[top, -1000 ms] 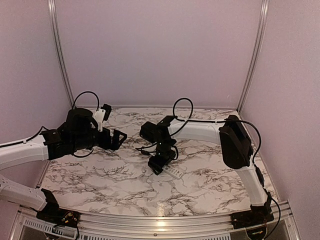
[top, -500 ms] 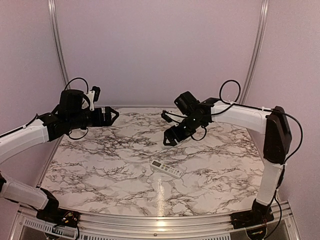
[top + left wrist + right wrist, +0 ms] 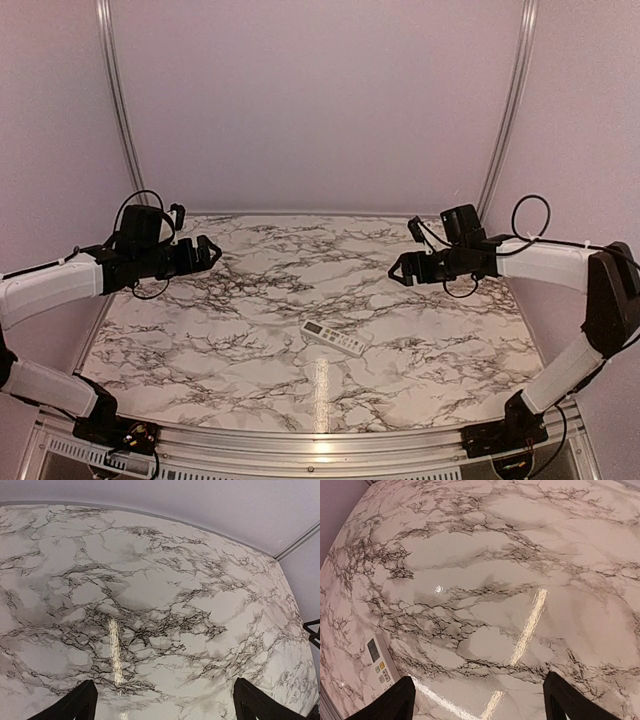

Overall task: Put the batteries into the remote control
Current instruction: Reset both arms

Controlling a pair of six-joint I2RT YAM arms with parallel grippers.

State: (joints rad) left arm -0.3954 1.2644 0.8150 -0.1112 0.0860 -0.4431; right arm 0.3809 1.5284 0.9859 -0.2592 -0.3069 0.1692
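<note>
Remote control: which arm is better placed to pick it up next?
Probably right. The remote control lies nearer the right gripper, open and empty, and shows at the edge of the right wrist view; the left gripper is farther and its view misses it.

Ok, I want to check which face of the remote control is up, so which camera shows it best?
The top external view: the whole remote control lies on the marble table, button face up. The right wrist view catches only its screen end, lower left. The left wrist view shows only a bit of it, mostly hidden by a finger.
</note>
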